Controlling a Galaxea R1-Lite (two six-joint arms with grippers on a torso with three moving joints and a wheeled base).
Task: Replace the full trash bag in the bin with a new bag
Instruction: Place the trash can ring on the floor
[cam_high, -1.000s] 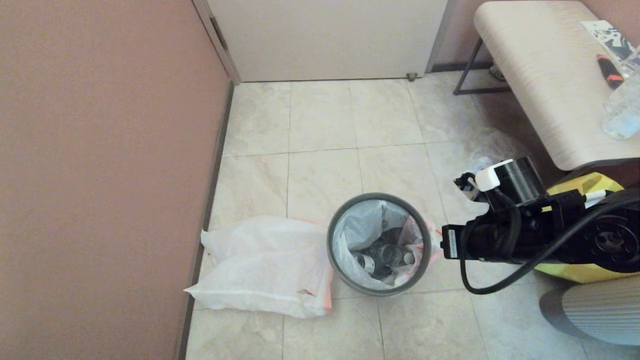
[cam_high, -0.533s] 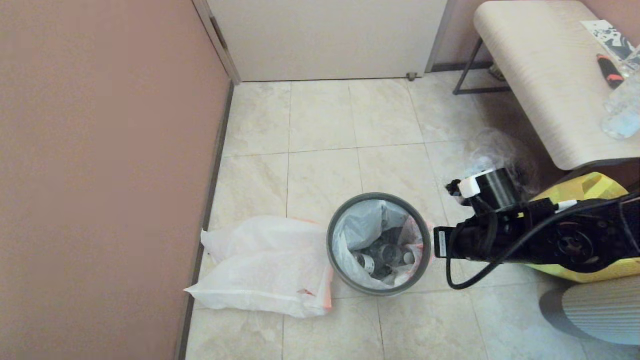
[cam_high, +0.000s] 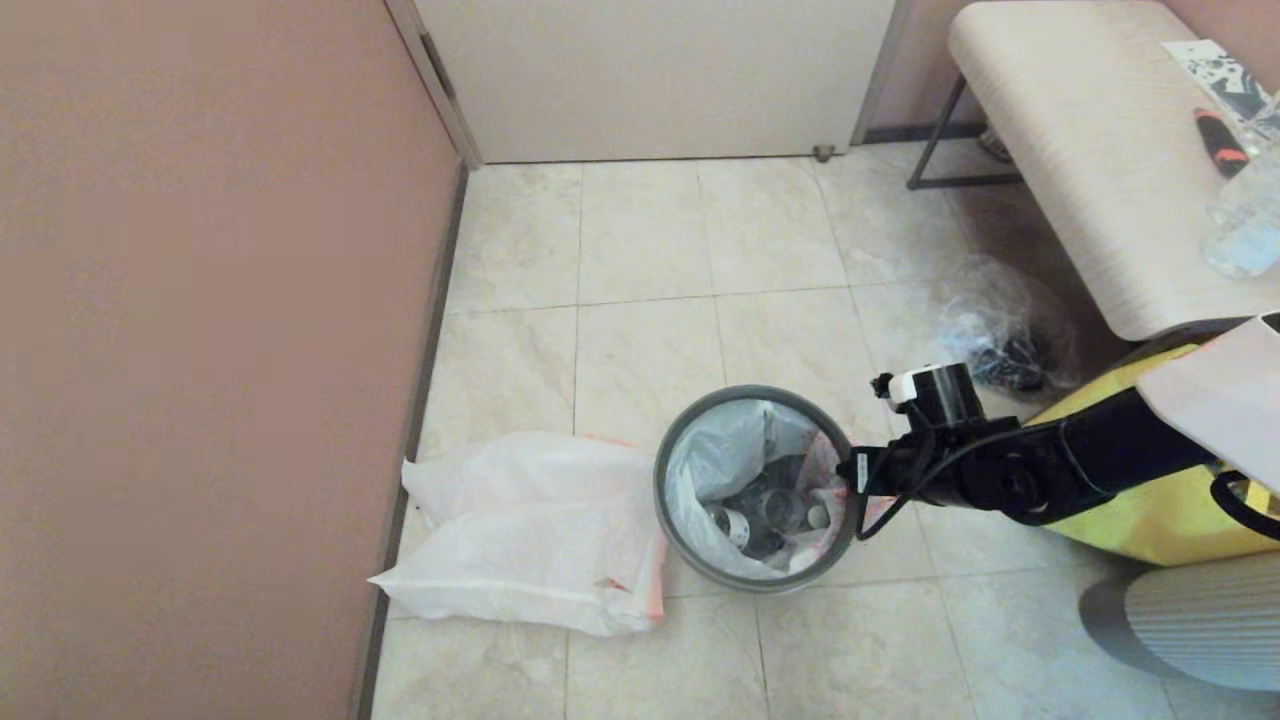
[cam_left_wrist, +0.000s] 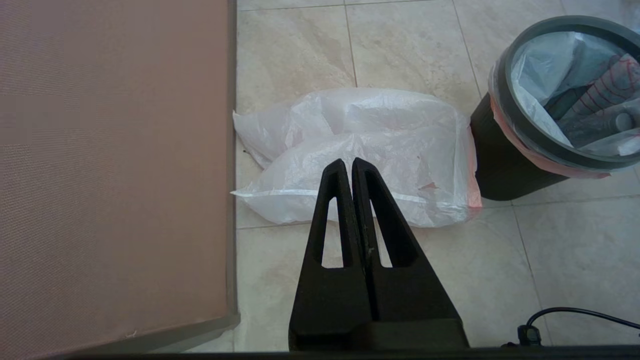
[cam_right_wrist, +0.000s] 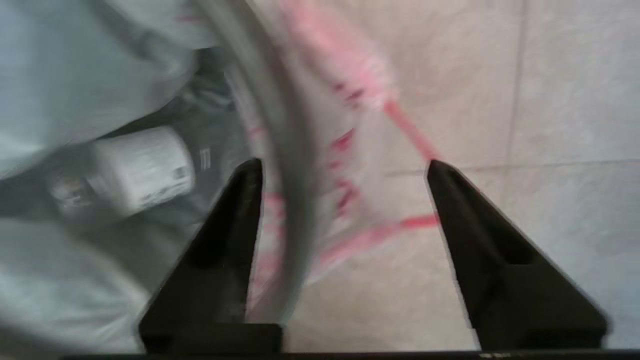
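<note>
The bin (cam_high: 672, 520) stands on the tiled floor, with a thick grey hoop as its rim. The full trash bag (cam_high: 730, 445) lines it, with dark bottles showing inside and orange-red handles draped over the right rim. The new bag (cam_high: 530, 530) lies flat on the floor to the bin's left, by the wall. My right arm's wrist (cam_high: 930, 400) hangs over the bin's right edge. My right gripper (cam_right_wrist: 342, 165) is open, its jaws astride the rim (cam_right_wrist: 295, 200) and the bag's red-trimmed overhang (cam_right_wrist: 400, 125). My left gripper (cam_left_wrist: 348, 162) is shut and empty, pointing toward the new bag (cam_left_wrist: 380, 145).
A clear wrinkly bag with black things (cam_high: 1000, 330) lies right of the bin, near a yellow tote (cam_high: 1170, 510). A pale bench (cam_high: 1090, 150) stands at the back right. A pink wall (cam_high: 200, 350) closes the left side, with a door (cam_high: 650, 80) behind.
My right arm has swung left and down to the bin's right rim, uncovering the clear bag behind it. The bags and the bin have not moved.
</note>
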